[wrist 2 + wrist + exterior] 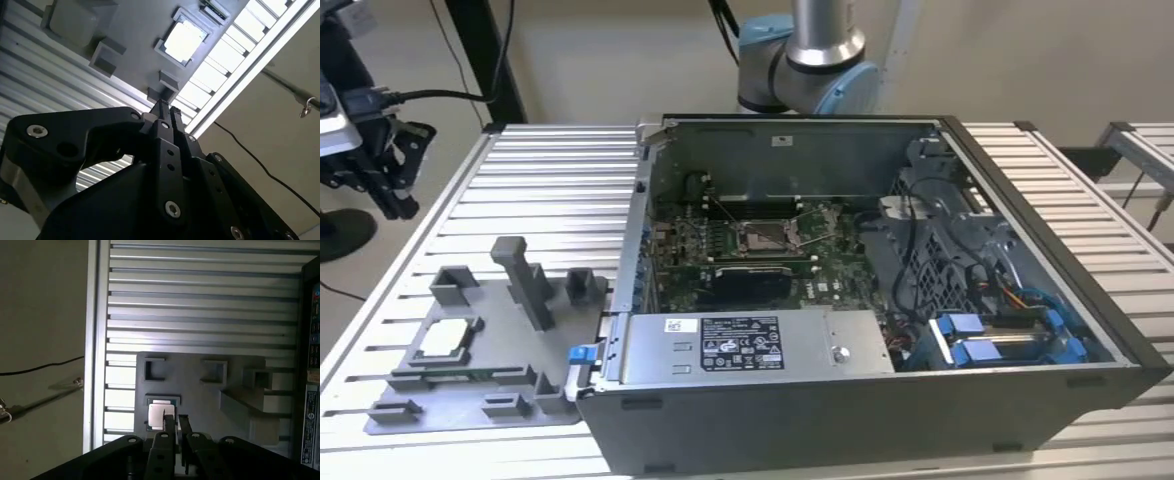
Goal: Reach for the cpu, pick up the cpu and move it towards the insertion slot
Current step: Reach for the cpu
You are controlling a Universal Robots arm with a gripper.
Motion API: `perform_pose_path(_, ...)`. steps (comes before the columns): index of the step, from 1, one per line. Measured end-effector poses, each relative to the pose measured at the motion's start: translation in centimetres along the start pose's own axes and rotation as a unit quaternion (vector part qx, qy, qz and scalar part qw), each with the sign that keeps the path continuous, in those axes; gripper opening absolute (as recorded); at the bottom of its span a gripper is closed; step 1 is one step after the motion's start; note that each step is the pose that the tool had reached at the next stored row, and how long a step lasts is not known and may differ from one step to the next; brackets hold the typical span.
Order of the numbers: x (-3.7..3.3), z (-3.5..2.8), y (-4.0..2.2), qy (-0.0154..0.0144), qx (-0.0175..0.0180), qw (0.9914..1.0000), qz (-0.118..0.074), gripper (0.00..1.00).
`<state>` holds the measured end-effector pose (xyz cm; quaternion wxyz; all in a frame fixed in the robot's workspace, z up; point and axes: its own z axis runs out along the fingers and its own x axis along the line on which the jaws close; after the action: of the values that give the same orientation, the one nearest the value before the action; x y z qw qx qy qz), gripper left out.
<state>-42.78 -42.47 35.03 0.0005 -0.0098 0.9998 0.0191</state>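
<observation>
**Hand.** In both wrist views the black hand (175, 426) (168, 111) hangs over the plate (195, 395). Its two fingers (169, 432) are drawn close together with only a slim gap between them, and they grip nothing.

**Cpu.** The cpu (156, 415) (185, 41) lies flat, pale top up, in a square framed pocket of the plate. It sits on the side of the plate nearest the bench rim. In the first wrist view the fingertips cross its edge. The second wrist view shows them apart from it, so the chip is untouched.

**Plate.** In the exterior view the grey plate (454, 405) rests on the slatted bench (547, 190). It carries several grey blocks (523, 285), and the cpu (443, 340) is on the side away from the case.

**Case.** An open computer case (854, 420) stands just beside the plate, on the exterior view's right.

**Slot.** The silver-framed slot (765, 236) sits on the board inside the case, well apart from the plate and beyond the case wall.

**Arm.** The arm (817, 50) rises behind the case, on the side far from the plate.
</observation>
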Motion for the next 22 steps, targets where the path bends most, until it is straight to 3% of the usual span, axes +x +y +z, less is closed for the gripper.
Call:
perform_pose_path(15,0.01,0.01,0.00,-0.0009,0.0000,1.00000,0.000,1.00)
perform_pose_path(22,0.16,1.03,-0.08,-0.0009,0.0000,1.00000,0.000,1.00)
